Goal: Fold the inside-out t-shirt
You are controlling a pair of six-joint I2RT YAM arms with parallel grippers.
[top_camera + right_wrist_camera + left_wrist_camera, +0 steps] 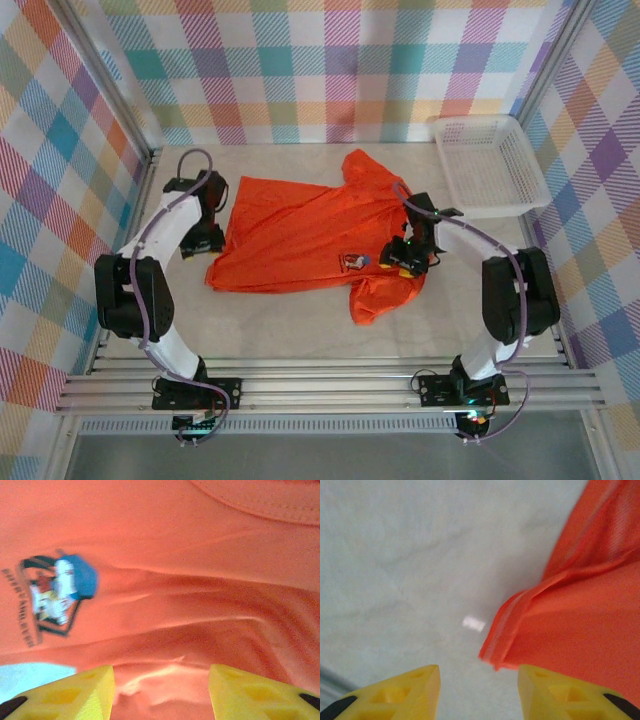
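Inside-out t-shirt [300,235], rumpled orange fabric, lies spread; left pincer [479,690] and right pincer [161,690] released.

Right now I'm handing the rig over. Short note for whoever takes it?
Left hand: open, empty, over bare table just off the t-shirt's left edge.
Right hand: open, over the fabric beside the chest print. Cloth is bunched under it.
T-shirt: spread mid-table, print up, near-right part rumpled. Basket in the far right corner.
Done: shirt laid out. Left: smooth it, then every fold.
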